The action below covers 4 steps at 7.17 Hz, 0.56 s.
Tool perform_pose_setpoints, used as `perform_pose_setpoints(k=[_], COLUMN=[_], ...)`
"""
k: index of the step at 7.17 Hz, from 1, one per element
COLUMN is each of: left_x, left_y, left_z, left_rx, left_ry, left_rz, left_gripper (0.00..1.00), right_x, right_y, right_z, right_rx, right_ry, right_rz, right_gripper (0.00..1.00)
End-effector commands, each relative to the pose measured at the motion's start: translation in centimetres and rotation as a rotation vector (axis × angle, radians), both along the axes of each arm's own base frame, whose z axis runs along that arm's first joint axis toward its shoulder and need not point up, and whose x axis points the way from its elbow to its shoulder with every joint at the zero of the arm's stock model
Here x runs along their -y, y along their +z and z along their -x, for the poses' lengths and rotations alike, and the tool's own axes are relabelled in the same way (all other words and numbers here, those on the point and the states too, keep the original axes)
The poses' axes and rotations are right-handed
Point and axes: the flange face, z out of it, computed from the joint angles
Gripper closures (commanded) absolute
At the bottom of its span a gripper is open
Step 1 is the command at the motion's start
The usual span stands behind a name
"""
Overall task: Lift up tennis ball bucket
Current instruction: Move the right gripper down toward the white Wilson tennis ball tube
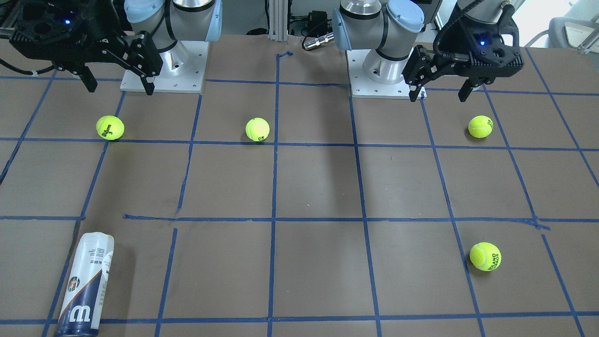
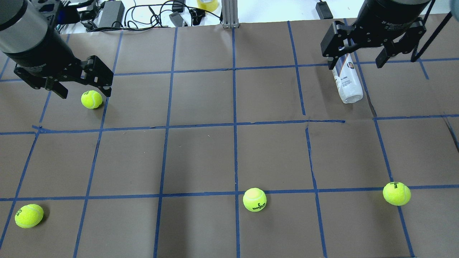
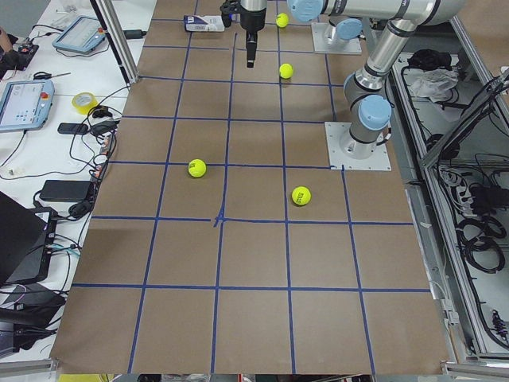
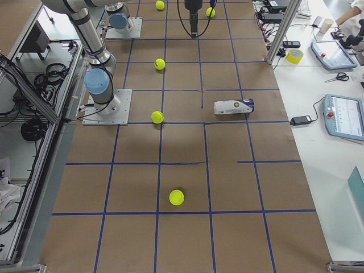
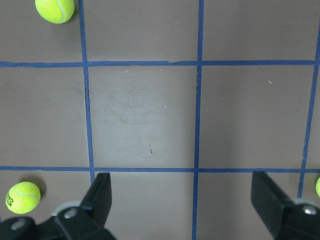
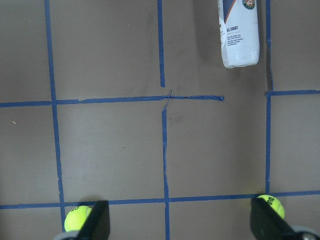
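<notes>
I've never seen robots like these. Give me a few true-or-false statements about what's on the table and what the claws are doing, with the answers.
1. The can lies on its side on the table. True.
2. Five balls lie on the table. True.
3. The right claw grips the can. False: it is open and empty, hanging above the table, apart from the can.
4. The left claw is open and holds nothing. True.
</notes>
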Motion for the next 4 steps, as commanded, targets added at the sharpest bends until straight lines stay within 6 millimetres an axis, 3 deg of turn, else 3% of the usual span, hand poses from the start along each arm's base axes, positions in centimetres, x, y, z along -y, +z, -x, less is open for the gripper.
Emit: perform_pose_setpoints(k=[1, 2, 4], left_x=[0.0, 0.0, 0.0], left_y=[0.0, 0.0, -0.1], left_z=[0.0, 0.0, -0.1], left_rx=[0.0, 0.0, 0.0], left_ry=[0.001, 0.001, 0.002], left_rz=[-0.001, -0.001, -0.003], left_gripper=[0.0, 0.0, 0.0], right_x=[0.0, 0.1, 2.6], right_y=[-0.4, -0.9, -3.4], right_z=[0.1, 0.4, 0.8], right_rx=[0.002, -0.001, -0.001], right_ry=[-0.016, -0.027, -0.025], right_rz=[-0.009, -0.028, -0.061], right_gripper=[0.0, 0.0, 0.0])
